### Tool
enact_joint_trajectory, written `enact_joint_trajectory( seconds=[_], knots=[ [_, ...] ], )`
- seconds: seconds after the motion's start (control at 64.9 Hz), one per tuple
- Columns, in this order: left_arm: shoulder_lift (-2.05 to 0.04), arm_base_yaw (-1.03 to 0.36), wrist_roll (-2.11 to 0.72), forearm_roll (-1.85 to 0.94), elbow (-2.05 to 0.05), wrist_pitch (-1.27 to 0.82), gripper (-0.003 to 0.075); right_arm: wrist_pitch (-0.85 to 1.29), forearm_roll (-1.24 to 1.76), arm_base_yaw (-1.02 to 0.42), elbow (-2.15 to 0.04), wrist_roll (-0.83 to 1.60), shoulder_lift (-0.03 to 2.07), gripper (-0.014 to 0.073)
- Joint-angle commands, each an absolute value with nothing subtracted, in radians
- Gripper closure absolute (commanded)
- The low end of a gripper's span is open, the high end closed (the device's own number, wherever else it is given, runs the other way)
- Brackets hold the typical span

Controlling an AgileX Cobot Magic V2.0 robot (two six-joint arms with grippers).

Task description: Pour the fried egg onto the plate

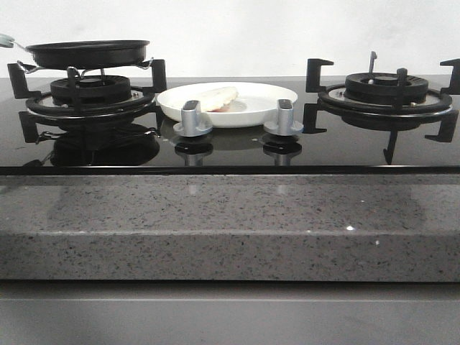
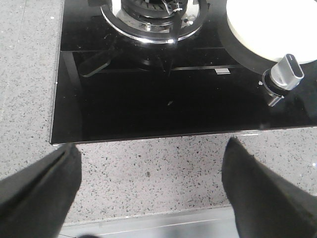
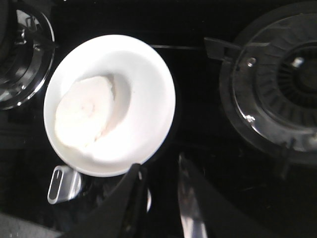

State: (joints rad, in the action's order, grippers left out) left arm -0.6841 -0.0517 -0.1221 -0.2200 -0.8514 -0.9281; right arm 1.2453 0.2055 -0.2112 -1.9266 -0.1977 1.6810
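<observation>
**Egg on plate, pan back on left burner**

Left to right: black pan (image 1: 88,53) sits on left burner (image 1: 90,97). Fried egg (image 1: 215,98) lies on plate (image 1: 228,103), left of centre, mid-hob behind two knobs (image 1: 193,118). Right burner (image 1: 386,92) bare. Left pincer (image 2: 148,191) spread wide over granite tabletop (image 2: 148,173). Right pincer (image 3: 161,198) slightly parted, pinching nothing, above the plate edge.

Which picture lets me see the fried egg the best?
The right wrist view: it looks down on the whole fried egg lying on the plate. The front view shows it side-on, partly behind a knob. The left wrist view misses it.
</observation>
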Motion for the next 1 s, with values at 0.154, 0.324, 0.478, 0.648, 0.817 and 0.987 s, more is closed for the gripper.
enact_joint_trajectory(
  seconds=[0.154, 0.324, 0.478, 0.648, 0.817, 0.987],
  knots=[
    [-0.684, -0.058, -0.114, -0.241, -0.878, -0.861, 0.0155, 1.087, 0.183, -0.225, -1.522, -0.124, 1.311, 0.0393],
    [-0.684, -0.058, -0.114, -0.241, -0.878, -0.861, 0.0155, 1.029, 0.183, -0.225, -1.228, -0.052, 1.106, 0.0393],
    [-0.684, -0.058, -0.114, -0.241, -0.878, -0.861, 0.0155, 1.026, 0.183, -0.225, -1.017, -0.031, 0.944, 0.0393],
    [-0.684, -0.058, -0.114, -0.241, -0.878, -0.861, 0.0155, 1.014, 0.183, -0.225, -0.855, -0.029, 0.785, 0.0393],
    [-0.684, -0.058, -0.114, -0.241, -0.878, -0.861, 0.0155, 1.01, 0.183, -0.225, -0.786, -0.029, 0.638, 0.0393],
    [-0.684, -0.058, -0.114, -0.241, -0.878, -0.861, 0.0155, 1.008, 0.183, -0.225, -0.782, -0.029, 0.564, 0.0393]
  ],
)
